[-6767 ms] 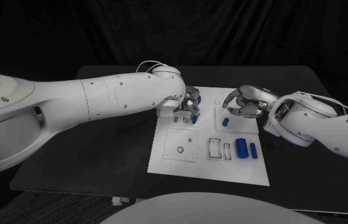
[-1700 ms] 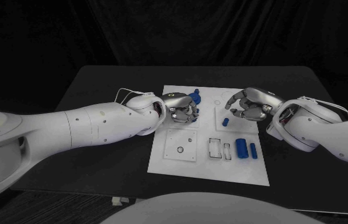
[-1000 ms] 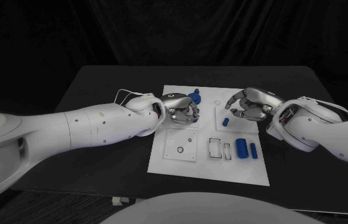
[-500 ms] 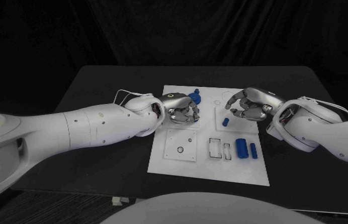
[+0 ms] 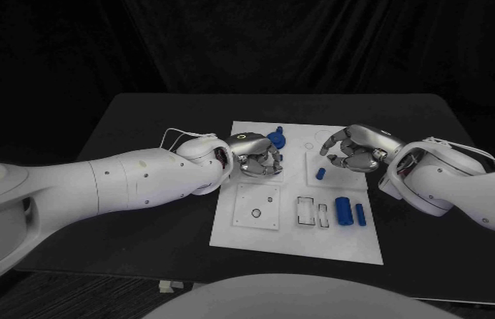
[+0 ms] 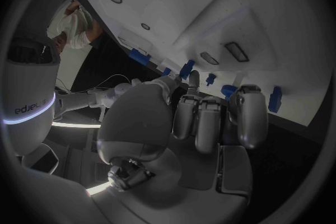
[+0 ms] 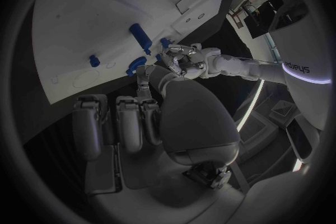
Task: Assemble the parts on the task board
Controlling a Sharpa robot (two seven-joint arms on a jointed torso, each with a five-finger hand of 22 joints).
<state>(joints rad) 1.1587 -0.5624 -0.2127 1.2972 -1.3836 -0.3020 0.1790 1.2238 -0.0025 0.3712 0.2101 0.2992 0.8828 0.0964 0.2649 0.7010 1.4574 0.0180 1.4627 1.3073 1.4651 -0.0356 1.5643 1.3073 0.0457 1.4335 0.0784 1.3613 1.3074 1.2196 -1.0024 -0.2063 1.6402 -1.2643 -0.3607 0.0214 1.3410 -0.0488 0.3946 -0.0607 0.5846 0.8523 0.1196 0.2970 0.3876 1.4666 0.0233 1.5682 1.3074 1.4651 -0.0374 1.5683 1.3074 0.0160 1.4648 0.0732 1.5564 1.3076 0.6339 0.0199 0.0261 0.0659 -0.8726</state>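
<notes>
The left silver many-fingered hand is hovering over the upper left part of the white rectangular task board, which is lying in the middle of the black table. In the left wrist view its fingers are curling inward together. Whether something is sitting between them, the pictures are not showing, so its state cannot be told.

Just beside this hand, toward the far edge of the board, a small blue part with a knob-like shape is standing on the board, very near to the fingertips; touching or not cannot be told.

Below the left hand, a square white plate with small round holes is lying on the board. To the right of it, a narrow rectangular slot with a dark outline is showing. Next to the slot, two blue cylindrical parts are lying side by side: the thicker one and the thinner one.

Further up, a short blue cylinder part is lying on the board, just below the right silver many-fingered hand. This hand is hovering over the upper right part of the board with its fingers bending inward and close together, and nothing is seen inside them; it is clenched on nothing.
</notes>
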